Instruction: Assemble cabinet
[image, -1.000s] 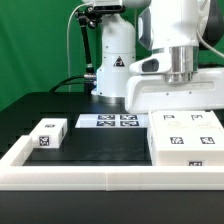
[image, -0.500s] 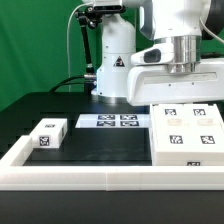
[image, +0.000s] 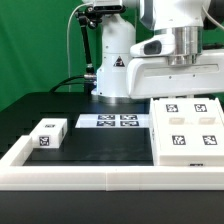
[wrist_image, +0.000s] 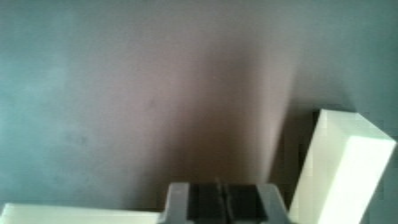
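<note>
The large white cabinet body sits tilted at the exterior view's right, its far end raised, several marker tags facing up. A small white tagged block sits at the exterior view's left. My gripper is at the far end of the body, holding it up. In the wrist view my gripper has its two grey fingers pressed together, with nothing showing between them. A tall white part edge stands beside the fingers, and a white strip shows at the corner. Both are blurred.
The marker board lies on the black table in front of the robot base. A long low white border frame runs along the front and up the exterior view's left side.
My gripper has risen at the cabinet body's far end and drifted toward the exterior view's right. More of the body's far tags now show. The body's far end has tilted up; the block has not moved.
</note>
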